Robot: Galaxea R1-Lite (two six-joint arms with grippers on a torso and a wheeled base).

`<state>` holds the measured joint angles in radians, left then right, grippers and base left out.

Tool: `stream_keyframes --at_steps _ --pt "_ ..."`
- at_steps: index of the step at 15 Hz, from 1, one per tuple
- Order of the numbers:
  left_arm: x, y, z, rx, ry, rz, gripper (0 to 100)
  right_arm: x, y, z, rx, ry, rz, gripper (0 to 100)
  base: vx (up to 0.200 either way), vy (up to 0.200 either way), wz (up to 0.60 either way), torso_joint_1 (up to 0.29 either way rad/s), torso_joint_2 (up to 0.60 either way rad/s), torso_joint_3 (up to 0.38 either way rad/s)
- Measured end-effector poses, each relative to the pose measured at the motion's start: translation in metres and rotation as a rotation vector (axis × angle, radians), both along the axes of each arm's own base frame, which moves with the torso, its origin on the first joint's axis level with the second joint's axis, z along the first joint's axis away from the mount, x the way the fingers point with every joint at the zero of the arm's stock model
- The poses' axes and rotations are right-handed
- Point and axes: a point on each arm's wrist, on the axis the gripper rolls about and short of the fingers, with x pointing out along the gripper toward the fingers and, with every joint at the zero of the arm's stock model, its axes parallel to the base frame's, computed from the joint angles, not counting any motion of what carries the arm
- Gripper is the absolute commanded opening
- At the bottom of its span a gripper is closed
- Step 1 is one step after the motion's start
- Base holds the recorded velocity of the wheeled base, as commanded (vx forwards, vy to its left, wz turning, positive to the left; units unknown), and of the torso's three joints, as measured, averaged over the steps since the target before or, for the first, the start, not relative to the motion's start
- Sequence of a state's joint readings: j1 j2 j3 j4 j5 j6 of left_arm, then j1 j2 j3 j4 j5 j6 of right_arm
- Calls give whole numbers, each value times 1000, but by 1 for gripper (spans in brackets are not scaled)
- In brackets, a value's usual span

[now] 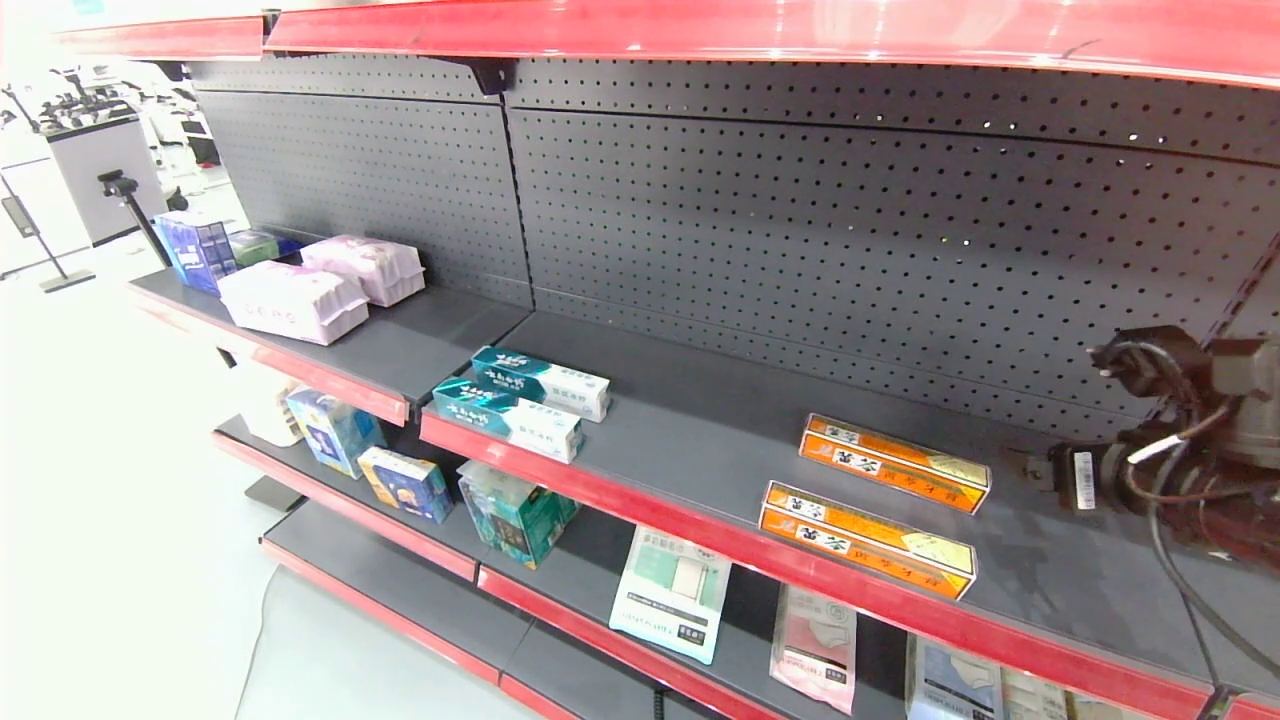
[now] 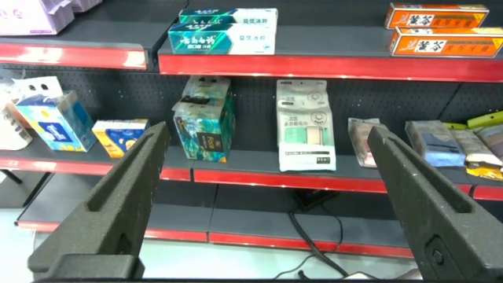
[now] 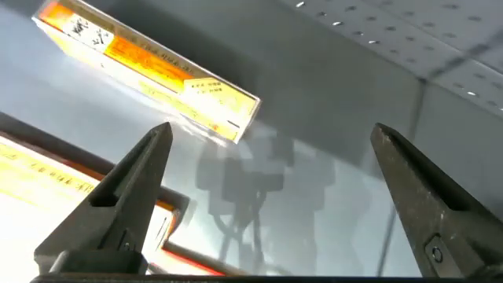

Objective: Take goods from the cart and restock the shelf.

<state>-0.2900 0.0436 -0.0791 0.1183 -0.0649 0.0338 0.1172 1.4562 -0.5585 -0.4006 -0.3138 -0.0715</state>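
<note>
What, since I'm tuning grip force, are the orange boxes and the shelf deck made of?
Orange boxes: likely glossy printed cardboard, given crisp folded edges and sheen. Shelf deck: probably dark painted metal, smooth satin finish; it faintly mirrors the right claw.

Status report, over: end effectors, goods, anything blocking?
Left end effector open, empty, facing the lower shelf. Right end effector open, empty, above the upper shelf beside the rear orange box. No obstruction seen.

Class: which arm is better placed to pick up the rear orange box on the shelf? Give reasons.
Probably right. The right hand, open, hovers close to the rear orange box; the left hand faces the lower shelf.
</note>
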Motion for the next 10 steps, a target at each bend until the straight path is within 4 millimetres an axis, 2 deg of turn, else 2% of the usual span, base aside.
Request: stream_keyframes --at_steps 3,6,8,10 --pt "2 0 1 -18 27 7 100 -44 -17 13 -30 -104 -186 100 0 0 0 0 0 0" --pt "3 -1 1 -35 50 14 100 -75 -43 19 -60 -176 -416 100 0 0 0 0 0 0" --pt "3 -1 1 -35 54 9 100 -96 -57 21 -91 -212 -572 100 0 0 0 0 0 0" --pt "4 -1 1 -34 56 6 100 -121 -60 15 -129 -210 -646 100 0 0 0 0 0 0"
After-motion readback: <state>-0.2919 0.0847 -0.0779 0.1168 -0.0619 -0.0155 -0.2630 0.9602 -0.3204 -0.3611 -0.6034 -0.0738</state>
